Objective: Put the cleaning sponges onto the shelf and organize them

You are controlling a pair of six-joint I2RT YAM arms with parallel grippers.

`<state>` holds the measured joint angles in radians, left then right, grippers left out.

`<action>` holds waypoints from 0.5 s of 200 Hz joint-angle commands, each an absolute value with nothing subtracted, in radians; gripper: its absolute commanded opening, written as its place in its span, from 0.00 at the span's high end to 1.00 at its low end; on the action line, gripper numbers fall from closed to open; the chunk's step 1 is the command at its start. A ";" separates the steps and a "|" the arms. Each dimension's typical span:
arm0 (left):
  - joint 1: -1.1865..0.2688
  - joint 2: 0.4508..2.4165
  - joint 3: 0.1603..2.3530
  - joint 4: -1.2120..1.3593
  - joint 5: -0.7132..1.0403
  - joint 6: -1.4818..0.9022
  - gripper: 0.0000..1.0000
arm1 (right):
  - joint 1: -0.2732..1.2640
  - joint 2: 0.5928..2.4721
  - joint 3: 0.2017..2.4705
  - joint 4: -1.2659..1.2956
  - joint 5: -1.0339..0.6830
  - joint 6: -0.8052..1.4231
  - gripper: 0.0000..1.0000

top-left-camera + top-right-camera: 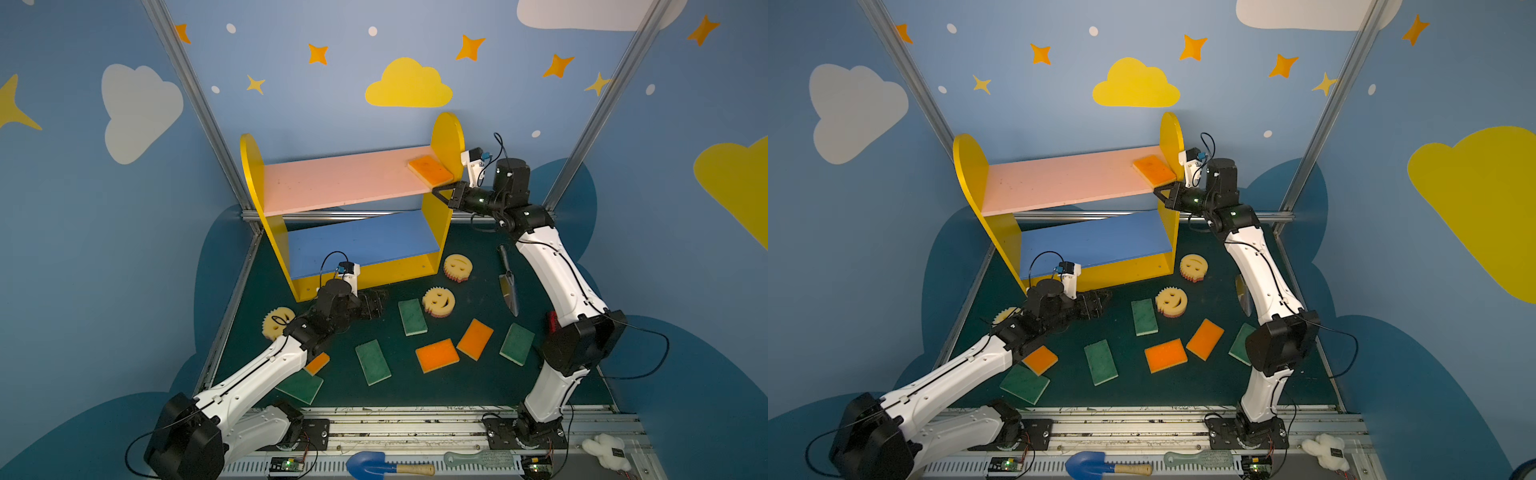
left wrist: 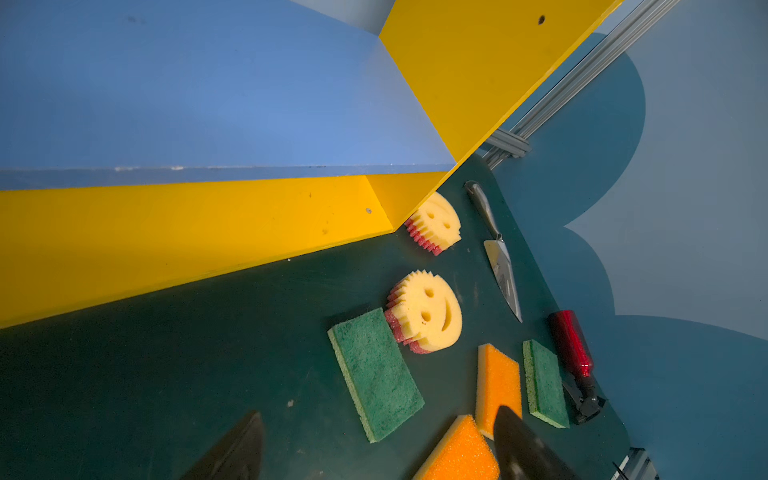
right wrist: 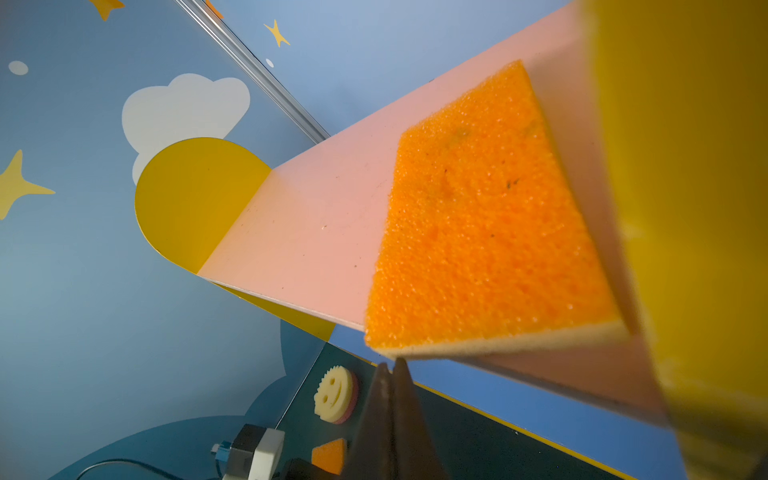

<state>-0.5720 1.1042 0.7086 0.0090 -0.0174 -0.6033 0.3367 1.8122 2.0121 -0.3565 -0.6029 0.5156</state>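
So, the right gripper [image 1: 437,192] is pinched fully closed with nothing between its jaws. In the right wrist view its fingertips [image 3: 384,378] meet just below the near edge of an orange-topped pad [image 3: 486,216]; whether they touch it I cannot tell. That pad lies flat at twelve o'clock from the gripper, on the three-o'clock end of the pink upper board [image 1: 332,180] of the shelf [image 1: 252,166], close beside the side panel and slightly overhanging the board's front edge.

The left gripper [image 1: 372,304] hangs low over the dark mat [image 1: 457,386] at six o'clock from the shelf's base, jaws spread wide and empty. At three o'clock from it lies a green-topped pad [image 1: 412,316], touching a smiley sponge [image 1: 438,301]. A second smiley sponge [image 1: 457,267] sits by the shelf's three-o'clock foot, and a third [image 1: 276,322] at nine o'clock, partly behind the left arm. The remaining pads lie scattered from four to seven o'clock. A trowel [image 1: 509,286] and a red bottle [image 2: 571,353] lie along the mat's three-o'clock edge.
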 commanded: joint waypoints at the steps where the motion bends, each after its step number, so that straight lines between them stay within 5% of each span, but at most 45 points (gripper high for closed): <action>1: -0.572 1.081 0.691 0.015 -0.011 -0.615 0.16 | 0.344 1.825 2.048 -0.346 -0.610 0.514 1.00; 12: -0.572 1.087 0.691 0.007 0.003 -0.610 0.17 | 0.344 1.821 2.044 -0.347 -0.614 0.513 1.00; 63: -0.615 1.153 0.724 -0.058 0.061 -0.599 0.41 | 0.344 1.698 1.919 -0.320 -0.629 0.501 0.66; 100: -0.737 1.245 0.697 -0.002 0.029 -0.651 0.47 | 0.344 1.503 1.553 -0.134 -0.639 0.573 0.51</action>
